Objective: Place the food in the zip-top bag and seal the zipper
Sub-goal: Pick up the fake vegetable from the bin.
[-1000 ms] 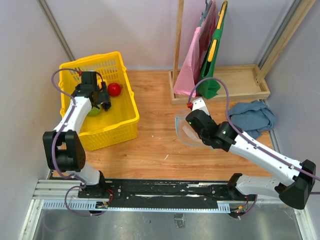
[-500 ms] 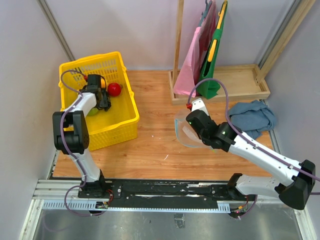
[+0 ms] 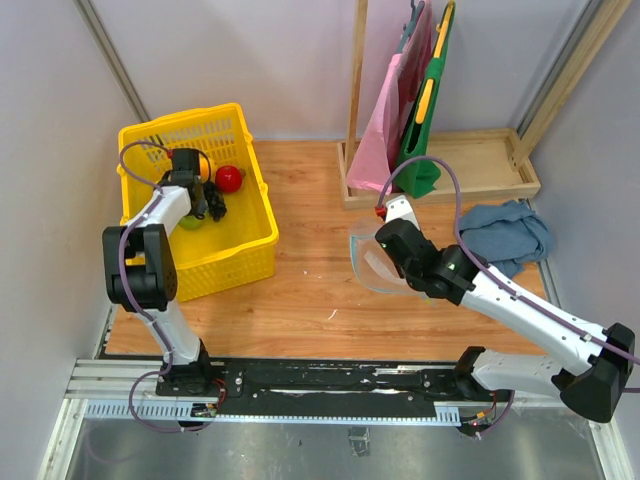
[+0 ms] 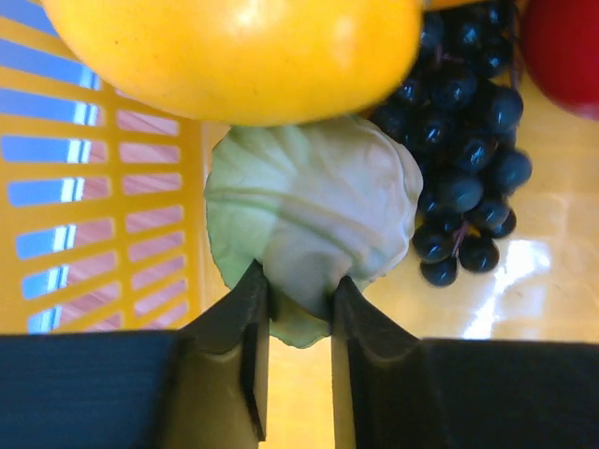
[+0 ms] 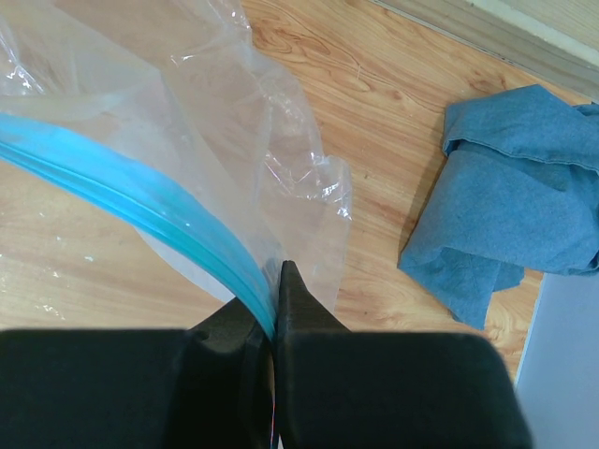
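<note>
Left gripper (image 4: 298,285): jaws closed in on the near edge of the pale green round one (image 4: 318,206), pinching it inside the yellow basket (image 4: 84,187).
Past its fingertips: orange-yellow mango (image 4: 234,47) just beyond the green piece; grape bunch (image 4: 463,159) off to the fingers' right (touching the green piece).
Right gripper (image 5: 274,281): clamped on the zipper (image 5: 122,178) of the zip-top bag (image 5: 215,103) — clear film spreads ahead of the fingers.
Blue cloth (image 5: 515,187): ahead-right of that hand, apart from the bag.

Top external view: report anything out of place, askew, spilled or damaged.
Nothing spilled or damaged. Only the crumpled blue cloth lies loose on the wooden table, beside the wooden tray. The toy food sits inside the yellow plastic basket, and the clear zip-top bag hangs rumpled from the right gripper.
</note>
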`<state>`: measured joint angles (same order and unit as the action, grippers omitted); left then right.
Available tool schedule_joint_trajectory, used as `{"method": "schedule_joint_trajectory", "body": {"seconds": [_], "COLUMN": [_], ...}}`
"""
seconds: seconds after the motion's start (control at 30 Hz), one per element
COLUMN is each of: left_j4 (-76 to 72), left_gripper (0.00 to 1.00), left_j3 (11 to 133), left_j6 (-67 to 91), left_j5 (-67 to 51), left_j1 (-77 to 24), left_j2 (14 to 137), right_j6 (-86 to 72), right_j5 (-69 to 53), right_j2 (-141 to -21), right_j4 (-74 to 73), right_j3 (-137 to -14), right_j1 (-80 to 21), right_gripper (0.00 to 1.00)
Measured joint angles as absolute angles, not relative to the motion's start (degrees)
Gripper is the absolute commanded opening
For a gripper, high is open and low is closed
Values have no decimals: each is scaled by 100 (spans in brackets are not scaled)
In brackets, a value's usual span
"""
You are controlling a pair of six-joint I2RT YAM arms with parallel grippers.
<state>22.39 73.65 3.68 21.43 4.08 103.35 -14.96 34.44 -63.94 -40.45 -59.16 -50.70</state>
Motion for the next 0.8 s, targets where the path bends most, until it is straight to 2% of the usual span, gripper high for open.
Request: {"method": "schedule_joint_trajectory", "body": {"seconds": [0.1,0.13,0.4,0.8], "left_j4": [2274,2296,2440,2571], "left_gripper": [1,1,0,0], "left_j3": [7199,7168,7153,7017], "left_j6": [451,484,565,799], "left_j5": [1837,1767,1293,355], "left_j1": [399,397,395,115], "left_j2": [10068,9994,9371,6989], "right_j6": [-1496,-1496,-1496,-1529], "right_j5": [3444,3444,3448,3334], "right_j2": [-6394,-6390,-6143,-6324], "right_j4": [-4049,-4051,-4093,-4058], "right_j3": [-5916,-5916,-5924,-6051], "right_j1": [-5070,-5070,-5070,-5070], "right_gripper": [1,1,1,1]}}
